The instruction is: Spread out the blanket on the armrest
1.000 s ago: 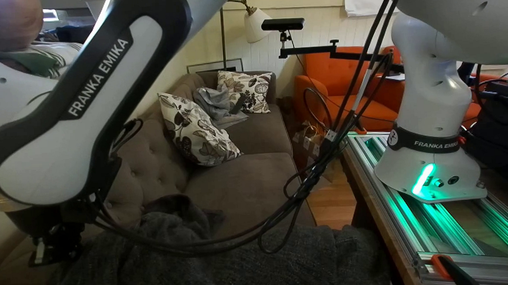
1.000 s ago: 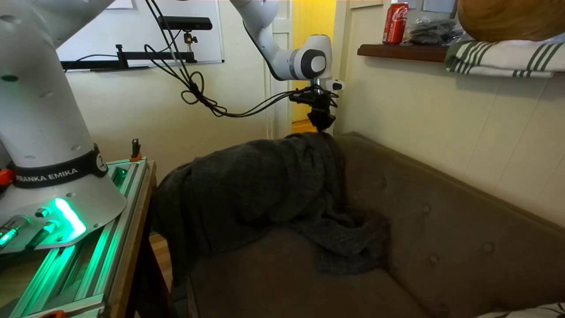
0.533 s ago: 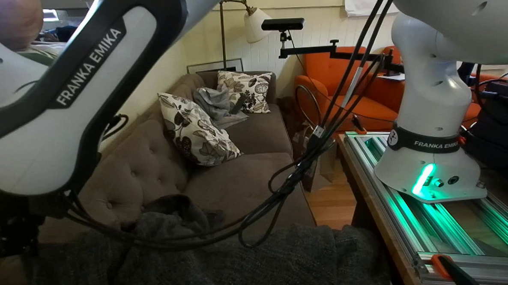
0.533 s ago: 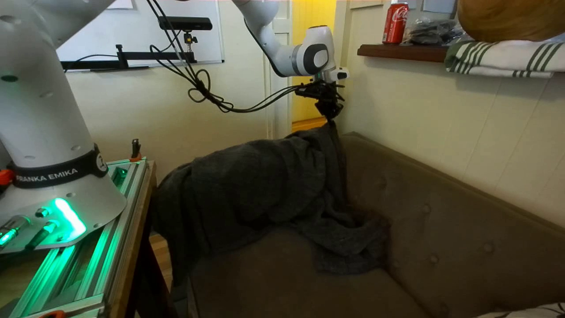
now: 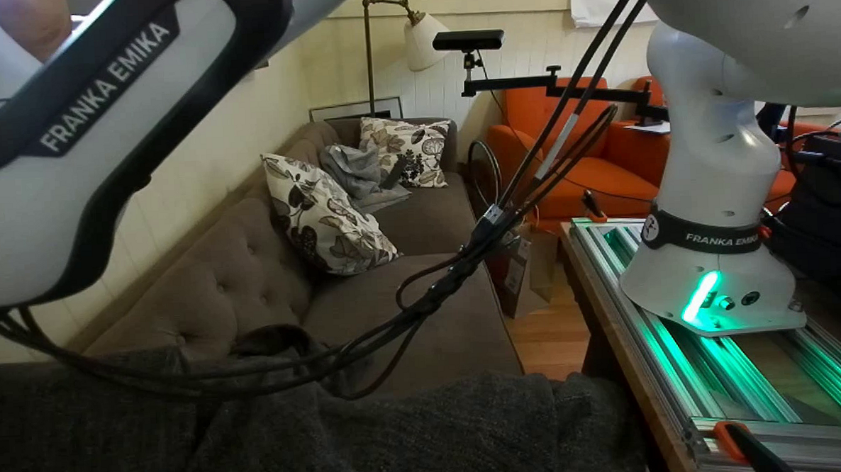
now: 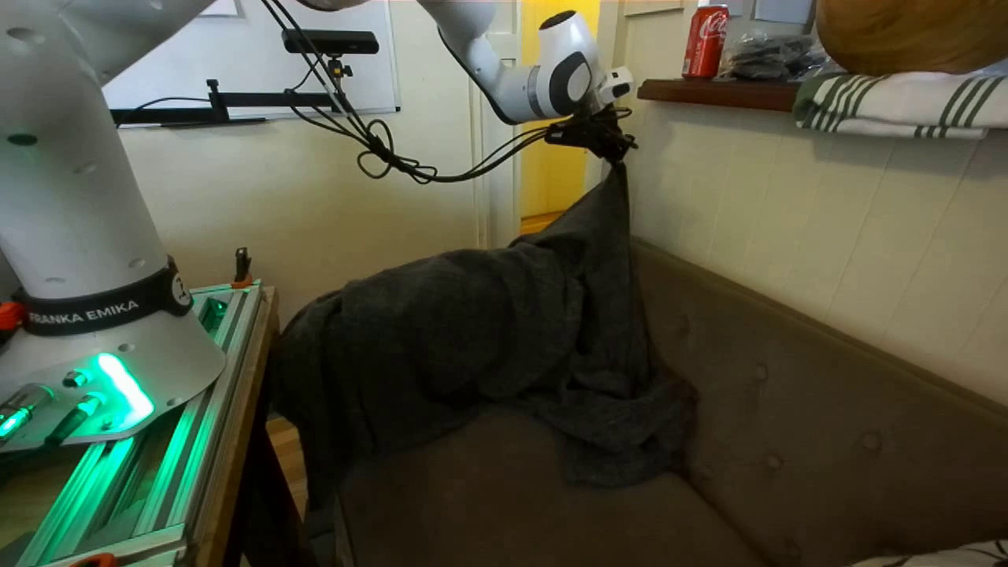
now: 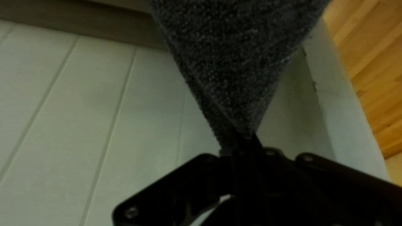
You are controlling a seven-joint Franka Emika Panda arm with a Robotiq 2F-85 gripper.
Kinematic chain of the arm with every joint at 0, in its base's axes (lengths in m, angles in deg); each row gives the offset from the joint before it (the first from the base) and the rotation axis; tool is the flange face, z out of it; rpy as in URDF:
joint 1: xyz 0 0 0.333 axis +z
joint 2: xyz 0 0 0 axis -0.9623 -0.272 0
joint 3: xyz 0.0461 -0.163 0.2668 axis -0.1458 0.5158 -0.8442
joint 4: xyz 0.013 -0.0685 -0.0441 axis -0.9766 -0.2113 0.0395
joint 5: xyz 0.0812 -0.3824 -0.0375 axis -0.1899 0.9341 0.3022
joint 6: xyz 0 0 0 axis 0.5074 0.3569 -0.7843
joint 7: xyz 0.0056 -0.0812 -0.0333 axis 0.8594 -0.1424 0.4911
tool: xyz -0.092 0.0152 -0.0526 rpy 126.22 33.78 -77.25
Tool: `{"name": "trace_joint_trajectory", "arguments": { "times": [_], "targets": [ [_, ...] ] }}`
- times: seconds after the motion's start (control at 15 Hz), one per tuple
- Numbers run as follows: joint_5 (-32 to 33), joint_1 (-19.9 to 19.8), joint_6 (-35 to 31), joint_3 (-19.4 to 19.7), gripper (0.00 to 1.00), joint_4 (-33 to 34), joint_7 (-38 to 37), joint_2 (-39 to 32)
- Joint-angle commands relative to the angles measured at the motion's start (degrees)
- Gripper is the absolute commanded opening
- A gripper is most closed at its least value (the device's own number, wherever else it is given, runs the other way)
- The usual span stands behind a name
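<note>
The dark grey blanket (image 6: 457, 331) drapes over the sofa's armrest and hangs down at the front, with a bunched part on the seat against the backrest. The armrest is hidden beneath it. My gripper (image 6: 618, 160) is shut on a corner of the blanket and holds it up above the backrest, so the cloth rises in a steep peak. In the wrist view the blanket (image 7: 232, 53) narrows to a point between the fingertips (image 7: 240, 141). In an exterior view the blanket (image 5: 401, 435) fills the foreground, and the gripper is out of view there.
The sofa backrest (image 6: 787, 394) runs along the wall. A shelf (image 6: 717, 93) with a red can (image 6: 705, 41) and a striped towel (image 6: 890, 106) juts out near the gripper. Patterned cushions (image 5: 327, 219) and a pale cloth (image 5: 357, 171) lie farther along. Cables (image 5: 423, 300) hang from the arm.
My gripper has risen and moved toward the wall and shelf, tilting as it goes. The held blanket corner has lifted from armrest level into a tall peak.
</note>
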Motion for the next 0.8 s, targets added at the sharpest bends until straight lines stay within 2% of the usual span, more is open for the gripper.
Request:
{"name": "trace_joint_trajectory", "arguments": {
  "times": [0.0, 0.2, 0.33, 0.4, 0.47, 0.6, 0.67, 0.73],
  "targets": [
    [1.5, 2.7, -10.2, 5.0, 0.01, 5.3, -3.3, -5.2],
    [0.3, 6.6, -18.2, 13.2, 0.01, 7.6, -7.0, -9.5],
    [-1.0, 7.4, -19.7, 15.1, 0.01, 8.2, -7.8, -11.6],
    [-0.6, 6.5, -19.3, 13.0, 0.28, 7.4, -6.5, -11.5],
    [-1.9, 6.1, -18.8, 11.3, 0.29, 6.7, -3.7, -11.3],
    [-1.1, 4.9, -17.1, 7.0, 0.41, 4.3, -0.8, -9.2],
    [1.3, 4.3, -15.4, 5.2, 0.47, 1.9, -0.7, -6.9],
    [1.6, 4.7, -14.1, 5.5, 0.55, 0.2, 0.0, -5.3]
  ]
}}
